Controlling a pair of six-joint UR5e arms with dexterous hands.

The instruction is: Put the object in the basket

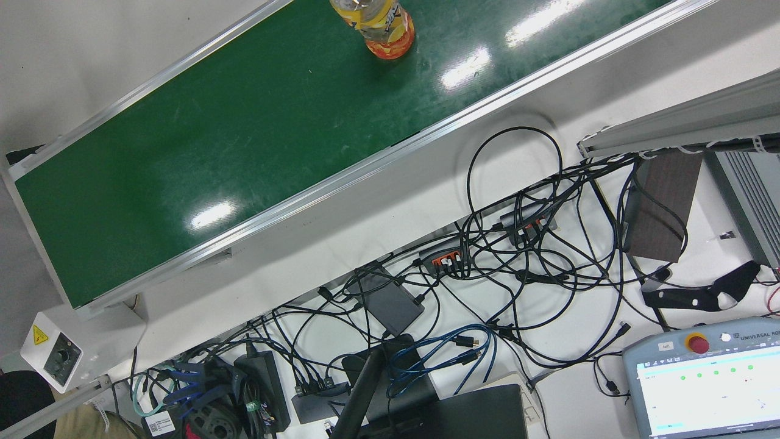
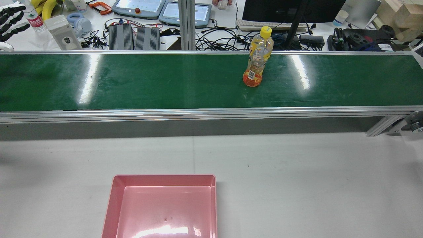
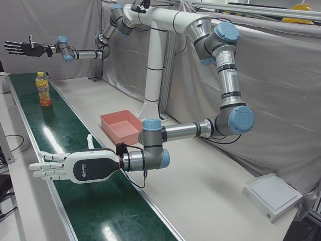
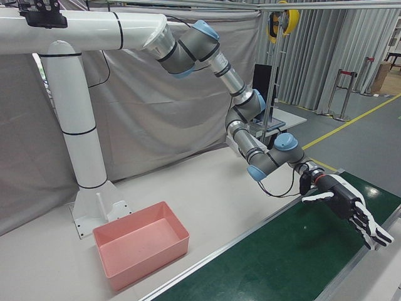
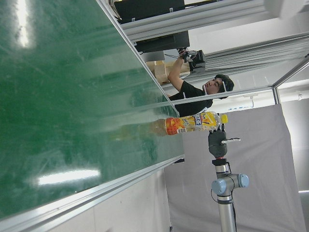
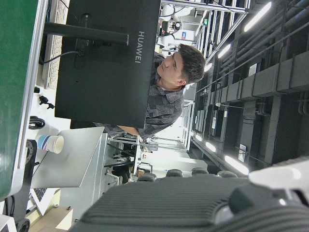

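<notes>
Your right hand (image 3: 22,47) is hovering nearest the upright bottle (image 2: 257,59), fingers spread and holding nothing.
The bottle is standing long axis vertical on the conveyor belt (image 2: 148,82), below that hand and toward your left hand (image 3: 75,168), which is hovering, splayed and empty, well apart down the belt; the pink basket (image 2: 163,177) is waiting empty.

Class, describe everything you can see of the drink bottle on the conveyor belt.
The bottle is clear plastic with a yellow cap, a yellow-orange fruit label and an orange base. It stands upright and capped on the green belt, about midway across its width. Only the belt touches it; neither hand is near it.
</notes>
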